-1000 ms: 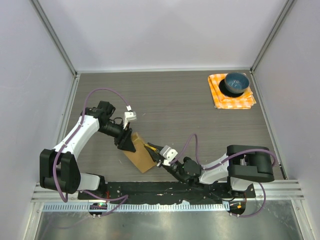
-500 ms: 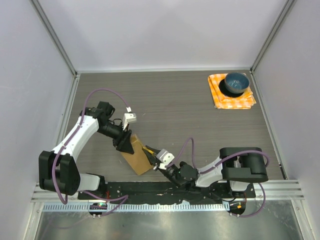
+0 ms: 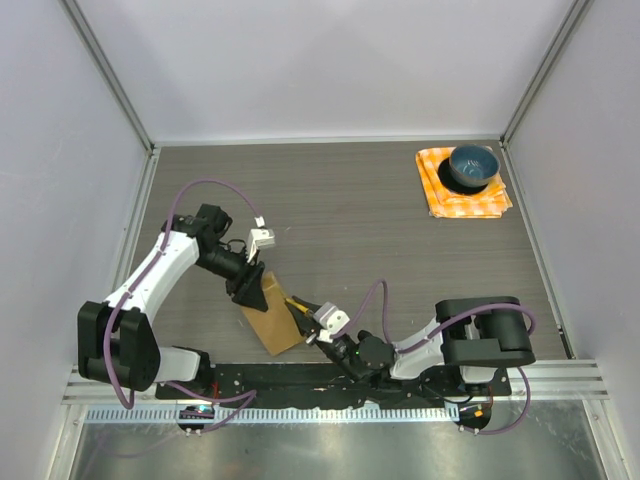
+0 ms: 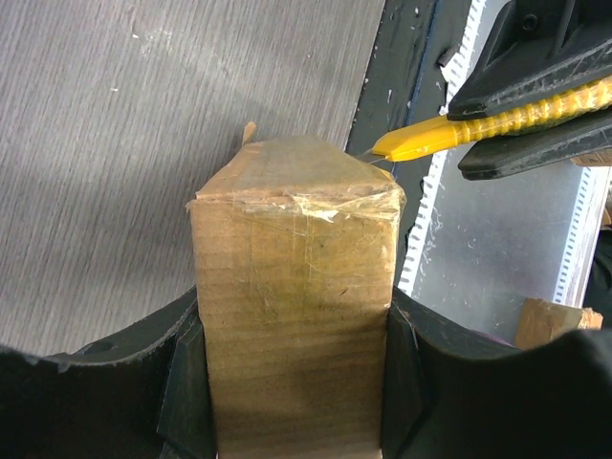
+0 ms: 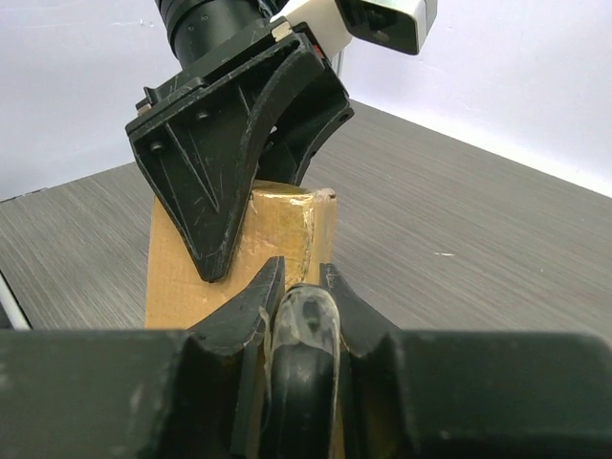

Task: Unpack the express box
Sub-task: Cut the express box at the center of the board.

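Cardboard box (image 3: 272,318), at the bench's (image 3: 380,230) front edge, sits clamped in the left pincer (image 3: 250,290) with tape (image 4: 306,206) seemingly uncut and flaps shut; the right pincer (image 3: 303,308), closed on a yellow knife (image 4: 449,132), has the tip at a top corner, so cutting and emptying remain.

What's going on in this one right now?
The left gripper is clamped on the express box, gripping it by its sides near the front edge of the table. The right gripper holds a yellow utility knife, with the blade tip at a corner of the box's taped end. The tape looks uncut and the flaps closed. A blue bowl sits on an orange checked cloth in the far right corner.
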`<state>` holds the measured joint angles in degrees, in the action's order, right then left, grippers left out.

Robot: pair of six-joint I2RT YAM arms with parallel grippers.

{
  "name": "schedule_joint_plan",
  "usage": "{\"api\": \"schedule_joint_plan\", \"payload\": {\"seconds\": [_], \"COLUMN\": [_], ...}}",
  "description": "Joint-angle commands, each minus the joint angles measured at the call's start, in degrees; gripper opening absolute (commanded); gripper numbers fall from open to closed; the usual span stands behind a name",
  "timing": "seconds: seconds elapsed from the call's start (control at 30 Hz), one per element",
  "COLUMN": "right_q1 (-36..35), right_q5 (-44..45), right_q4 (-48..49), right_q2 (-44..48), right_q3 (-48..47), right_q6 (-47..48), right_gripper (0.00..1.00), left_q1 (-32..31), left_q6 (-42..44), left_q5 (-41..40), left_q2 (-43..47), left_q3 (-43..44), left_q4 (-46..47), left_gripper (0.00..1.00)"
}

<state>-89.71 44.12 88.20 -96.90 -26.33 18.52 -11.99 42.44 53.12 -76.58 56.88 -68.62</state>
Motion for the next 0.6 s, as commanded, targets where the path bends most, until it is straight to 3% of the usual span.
{"api": "schedule_joint_plan", "payload": {"seconds": [0.0,0.57], "right_q1": [-1.52,-4.68], "right_q5": [8.96,12.48], "right_q4": [-16.66,-19.83], "right_q2": [-4.52,-10.05], "right_q3": [4.53,3.92], "right_q6": [-3.4,-12.28], "right_gripper": [0.01,0.01], "left_q1": [0.39,0.04], "left_q6": [1.25,-5.87], "left_q5": [0.05,1.99], "left_q2": [2.92,5.82], "left_q3": [1.39,1.65], "left_q4": [1.65,7.54], "left_gripper": [0.24,0.19]}}
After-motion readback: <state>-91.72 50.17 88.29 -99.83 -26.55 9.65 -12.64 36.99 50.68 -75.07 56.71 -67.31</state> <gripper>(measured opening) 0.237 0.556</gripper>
